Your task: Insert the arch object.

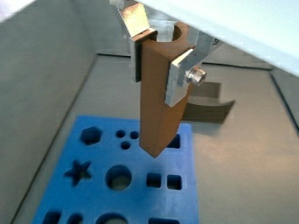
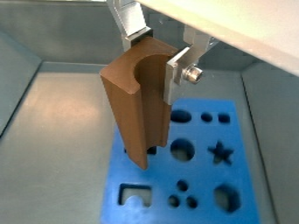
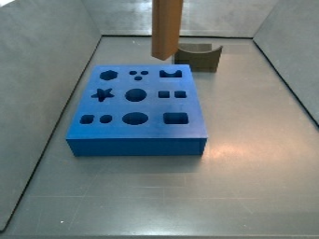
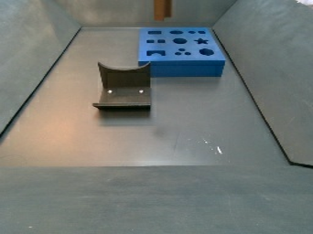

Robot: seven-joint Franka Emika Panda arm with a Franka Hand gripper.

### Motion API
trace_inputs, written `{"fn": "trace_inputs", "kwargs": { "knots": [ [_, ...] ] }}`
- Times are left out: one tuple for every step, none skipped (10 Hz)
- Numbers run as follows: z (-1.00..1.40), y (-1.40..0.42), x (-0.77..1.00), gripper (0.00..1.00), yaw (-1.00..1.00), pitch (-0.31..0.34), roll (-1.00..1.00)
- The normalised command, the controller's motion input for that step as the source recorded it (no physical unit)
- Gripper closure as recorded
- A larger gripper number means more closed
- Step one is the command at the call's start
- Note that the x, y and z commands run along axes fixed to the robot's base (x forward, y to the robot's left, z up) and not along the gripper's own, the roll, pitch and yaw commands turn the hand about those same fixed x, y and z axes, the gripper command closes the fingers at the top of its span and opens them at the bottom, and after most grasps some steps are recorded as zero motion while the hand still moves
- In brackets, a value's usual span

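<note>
My gripper (image 1: 160, 52) is shut on the arch object (image 1: 162, 105), a tall orange-brown bar with a curved groove at its top end. It holds the bar upright by the upper part, also in the other wrist view (image 2: 158, 57). The bar (image 2: 138, 105) hangs with its lower end just above the blue board (image 2: 233, 188), which has several shaped cutouts. An arch-shaped cutout (image 2: 136, 194) lies near the bar's lower end. In a side view the bar (image 3: 167, 28) hangs over the far edge of the board (image 3: 137, 131); the gripper is out of frame there. Only the bar's tip (image 4: 162, 7) shows beyond the board (image 4: 184, 50).
The fixture (image 3: 200, 56), squat, dark olive-grey and with a curved scoop, stands on the floor beside the board, also in a side view (image 4: 123, 87) and a wrist view (image 1: 216, 101). Grey walls (image 3: 50, 56) enclose the floor on all sides.
</note>
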Motion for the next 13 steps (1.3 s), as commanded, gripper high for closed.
{"fn": "trace_inputs", "kwargs": {
  "knots": [
    [-0.19,0.12,0.16,1.00,-0.96,-0.003,0.00],
    [-0.21,0.09,0.11,1.00,-0.99,-0.003,0.00],
    [-0.21,0.09,0.11,1.00,-0.98,0.000,0.00],
    [-0.22,0.10,0.11,1.00,-0.97,0.000,0.01],
    [-0.22,0.10,0.11,1.00,-0.97,0.000,0.01],
    [-0.24,0.11,0.09,1.00,-0.96,0.000,0.02],
    [-0.27,0.13,0.08,1.00,-0.94,0.000,0.04],
    [-0.32,0.15,0.07,1.00,-0.91,0.000,0.05],
    [-0.36,0.34,0.00,1.00,-0.72,0.003,0.04],
    [-0.38,0.42,0.00,1.00,-0.64,0.006,0.03],
    [-0.38,0.42,0.00,1.00,-0.63,0.004,0.03],
    [-0.30,0.35,0.00,1.00,-0.71,0.000,0.01],
    [-0.25,0.29,0.00,1.00,-0.75,0.000,0.02]
  ]
}}
